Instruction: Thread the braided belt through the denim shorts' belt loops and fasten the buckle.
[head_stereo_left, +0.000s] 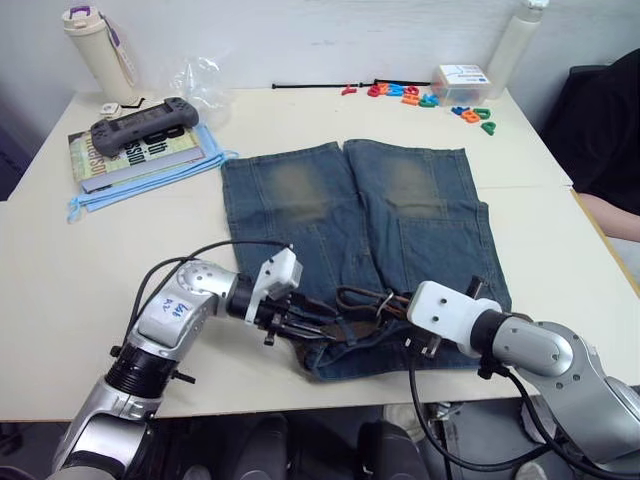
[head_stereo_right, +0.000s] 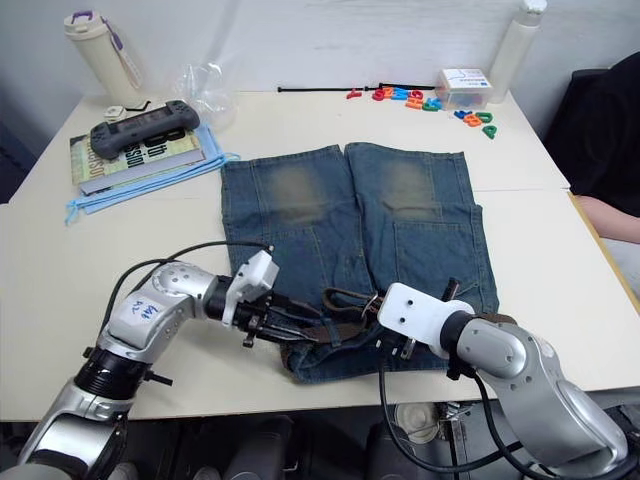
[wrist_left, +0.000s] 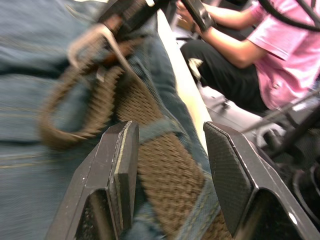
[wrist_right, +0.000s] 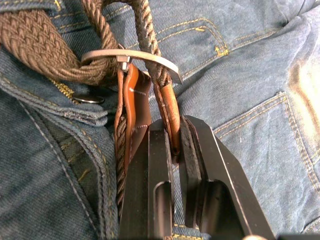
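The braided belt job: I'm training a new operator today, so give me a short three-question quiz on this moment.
1. True or false: the right gripper is shut on the tan leather tip of the braided belt.
2. Multiple choice: the left gripper is A) clamped on the buckle, B) open astride the belt where it passes under a belt loop, C) over the book.
3. Fill in: the denim shorts lie with the waistband toward the ____.

Key: 1 true; 2 B; 3 robot.
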